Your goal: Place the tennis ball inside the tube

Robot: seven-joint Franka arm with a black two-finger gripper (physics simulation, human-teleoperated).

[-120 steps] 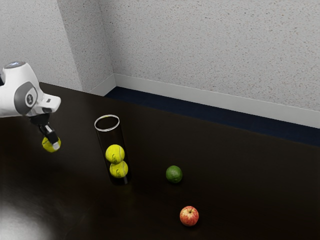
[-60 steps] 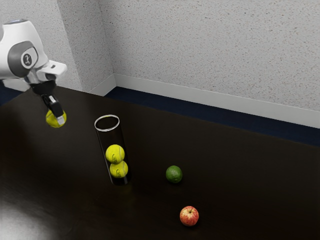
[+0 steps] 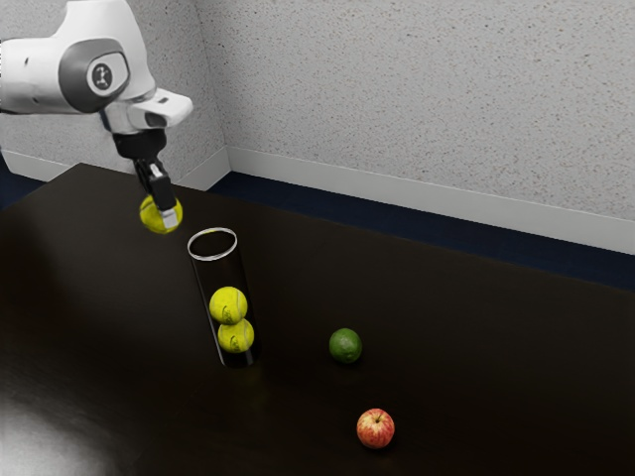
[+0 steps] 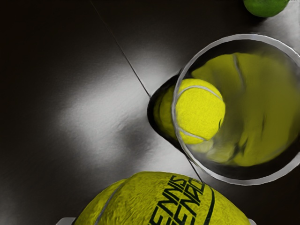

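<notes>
Gripper (image 3: 166,215) closed on tennis ball (image 3: 154,213), above table (image 3: 99,317).
Ball lettering: black, partly cropped, "ENNIS" legible. Clear tube (image 3: 224,273), containing two balls (image 3: 228,305), stands below the gripper, offset toward the exterior view's right. Table surface: dark, glossy. Beyond the gripper: speckled grey wall (image 3: 417,99), dark blue floor (image 3: 397,219).

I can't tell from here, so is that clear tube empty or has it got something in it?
Partly filled: two tennis balls sit stacked inside the tube, low down beneath its open rim.
</notes>
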